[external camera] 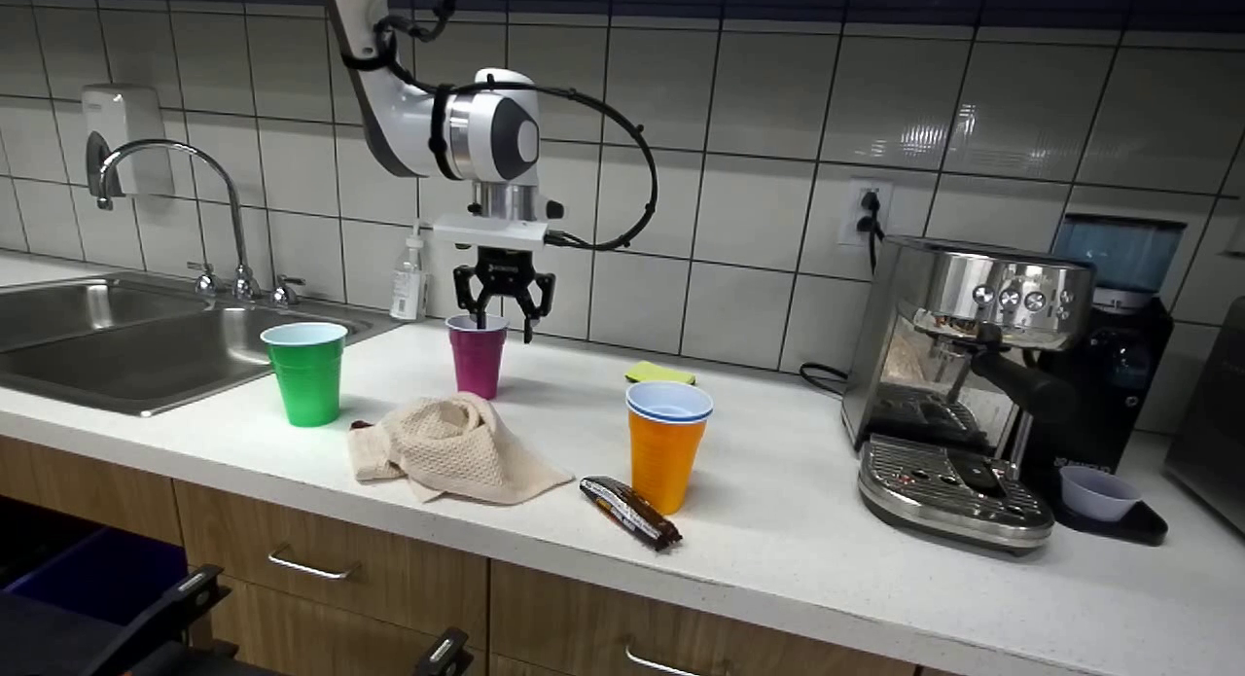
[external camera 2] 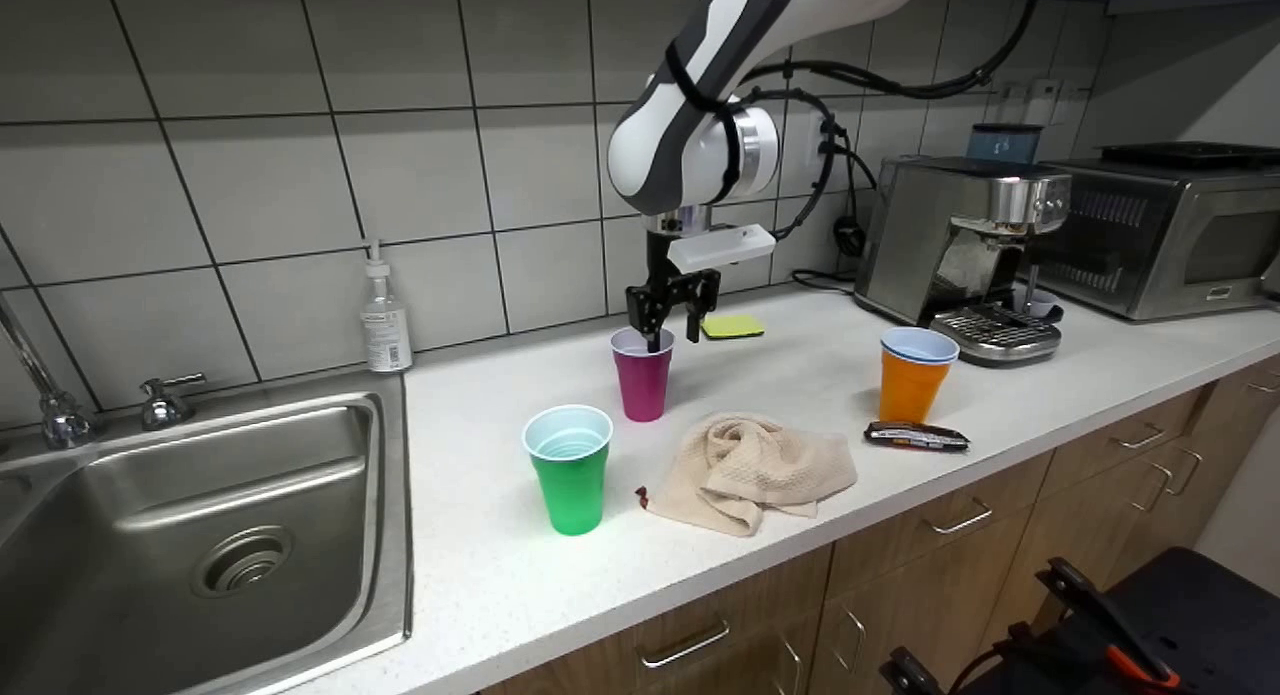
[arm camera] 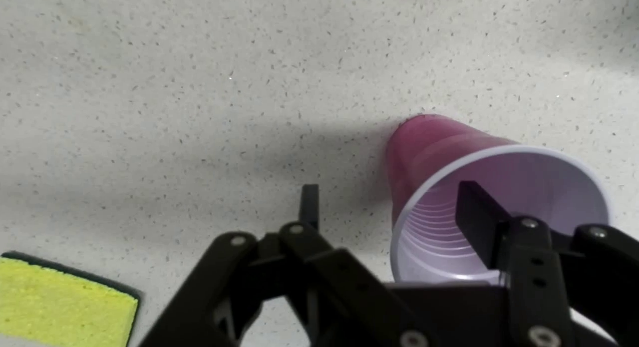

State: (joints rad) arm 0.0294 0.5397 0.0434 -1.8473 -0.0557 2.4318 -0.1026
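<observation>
My gripper (external camera: 505, 328) is open and points down at the magenta cup (external camera: 477, 365). In the wrist view, one finger is inside the mouth of the cup (arm camera: 424, 142) and the other is outside, over the counter. The cup's wall lies between the fingers (arm camera: 389, 197), with a gap on both sides. The cup stands upright on the counter; it also shows in an exterior view (external camera 2: 643, 387). A yellow-green sponge (arm camera: 65, 302) lies nearby, by the wall. A green cup (external camera 2: 573, 487) and a crumpled beige cloth (external camera 2: 755, 465) are nearer the counter's front.
An orange cup (external camera: 666, 460) with blue rims stands beside a dark wrapped bar (external camera: 630, 513). A steel sink (external camera 2: 395, 535) and a pump bottle (external camera 2: 385, 325) are at one side. An espresso machine (external camera: 885, 336) and a microwave (external camera 2: 1150, 275) are at the other. The tiled wall is close behind.
</observation>
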